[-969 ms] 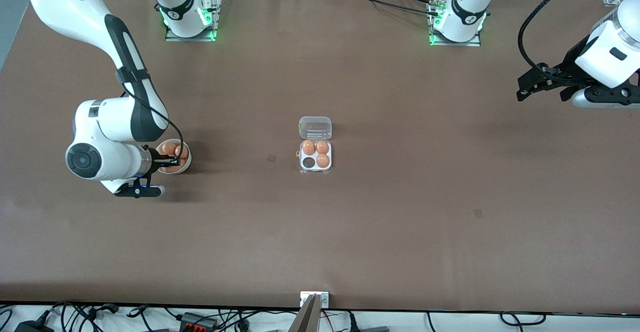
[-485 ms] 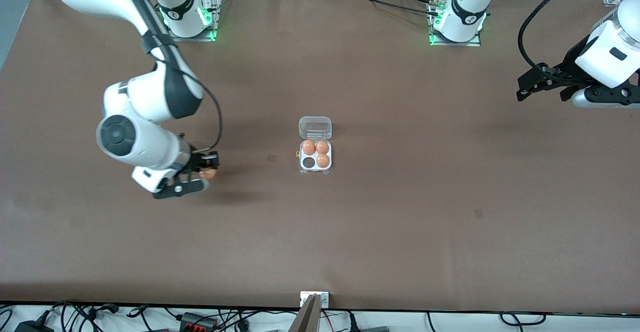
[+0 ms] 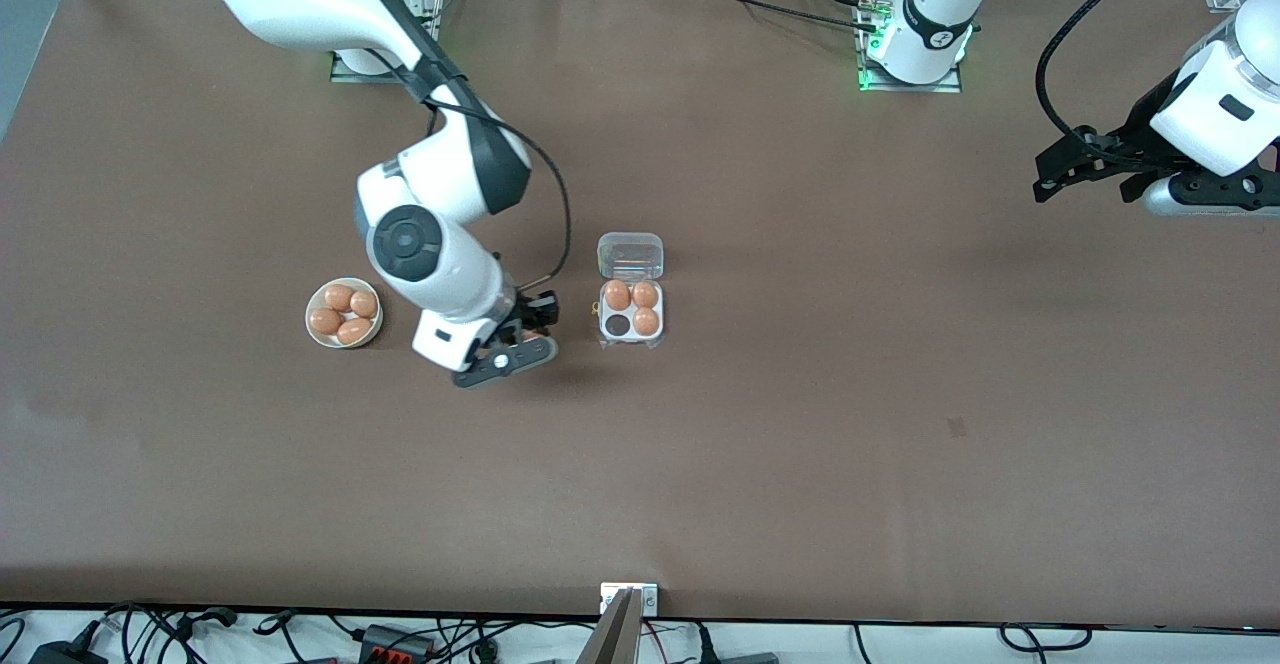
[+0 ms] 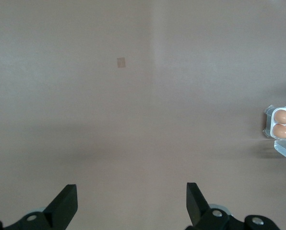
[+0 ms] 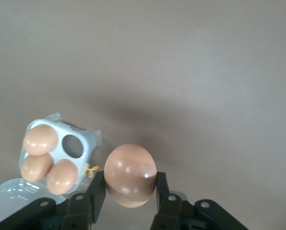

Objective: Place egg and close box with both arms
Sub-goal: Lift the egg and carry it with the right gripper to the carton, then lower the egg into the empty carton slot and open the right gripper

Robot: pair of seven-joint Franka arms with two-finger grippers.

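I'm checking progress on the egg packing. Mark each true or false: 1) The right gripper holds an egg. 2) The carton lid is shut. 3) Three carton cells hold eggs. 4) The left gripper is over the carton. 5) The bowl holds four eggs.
1) True: the right gripper is shut on an egg.
2) False: the lid of the box lies open.
3) True: one cell is empty.
4) False: the left gripper waits, open, over the table's left-arm end.
5) True: the bowl holds four.

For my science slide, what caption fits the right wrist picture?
Right gripper carries an egg above the table, near the open box with one empty cell.
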